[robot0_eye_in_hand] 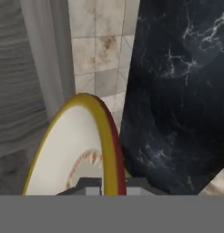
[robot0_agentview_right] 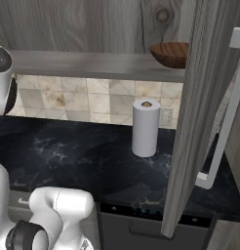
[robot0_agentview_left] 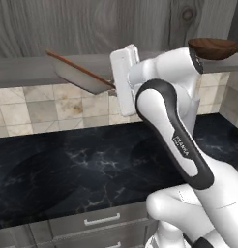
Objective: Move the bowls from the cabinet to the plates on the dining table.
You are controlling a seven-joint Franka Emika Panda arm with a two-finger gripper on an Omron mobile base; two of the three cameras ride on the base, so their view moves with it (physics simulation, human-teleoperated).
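I am on the first carry: the cream bowl [robot0_agentview_left: 80,72] is off the shelf [robot0_agentview_left: 24,70] and tilted in the air just in front of its edge, above the black counter [robot0_agentview_left: 67,169]. Next I judge I must draw it clear of the cabinet [robot0_agentview_right: 92,24], level it, and take it to a plate on the dining table. My gripper [robot0_agentview_left: 113,86] is pinched nearly closed on the bowl's rim; in the hand view the rim [robot0_eye_in_hand: 109,145] runs down between my fingertips. Further right, the dark wooden bowl [robot0_agentview_left: 215,48] sits on the shelf, waiting its turn, beside the open cabinet door [robot0_agentview_right: 200,122].
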